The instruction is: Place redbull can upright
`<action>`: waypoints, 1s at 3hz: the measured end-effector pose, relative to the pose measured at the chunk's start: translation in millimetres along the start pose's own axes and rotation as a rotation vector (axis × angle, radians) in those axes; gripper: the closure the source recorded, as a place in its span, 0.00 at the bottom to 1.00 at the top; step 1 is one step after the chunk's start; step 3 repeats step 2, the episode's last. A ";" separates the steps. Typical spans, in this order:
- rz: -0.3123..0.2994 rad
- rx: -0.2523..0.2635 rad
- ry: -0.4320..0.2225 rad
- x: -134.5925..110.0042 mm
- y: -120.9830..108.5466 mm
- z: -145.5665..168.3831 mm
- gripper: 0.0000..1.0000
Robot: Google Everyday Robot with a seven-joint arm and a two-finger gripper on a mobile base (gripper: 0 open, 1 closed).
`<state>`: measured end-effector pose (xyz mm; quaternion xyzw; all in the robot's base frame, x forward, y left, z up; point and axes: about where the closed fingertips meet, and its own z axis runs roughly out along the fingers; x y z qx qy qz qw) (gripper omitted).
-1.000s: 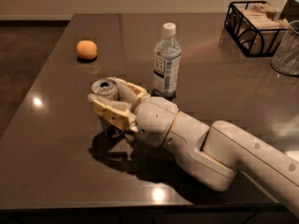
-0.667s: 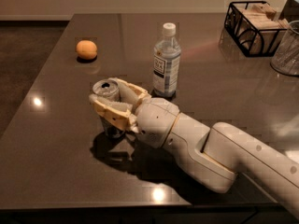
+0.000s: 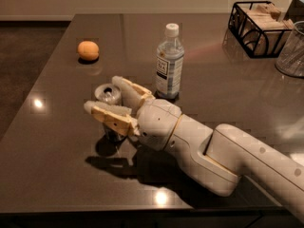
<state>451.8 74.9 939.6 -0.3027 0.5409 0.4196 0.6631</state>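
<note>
The redbull can is a slim silver can with a pull-tab top. It stands upright at the front left of the dark table, between the two fingers of my gripper. One finger is on its far right side and the other finger crosses its near side. The gripper is wide open around the can. The can's lower body shows below the near finger, at or just above the tabletop, over its shadow.
A clear water bottle with a white cap stands just behind my wrist. An orange lies at the far left. A black wire basket and a clear glass container stand at the far right.
My gripper has opened around the can. The bottle and orange have not moved.
</note>
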 end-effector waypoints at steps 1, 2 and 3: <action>-0.001 -0.002 0.000 -0.3 0.9 0.8 0.00; -0.001 -0.002 0.000 -0.3 1.0 0.9 0.00; -0.001 -0.002 0.000 -0.3 1.0 0.9 0.00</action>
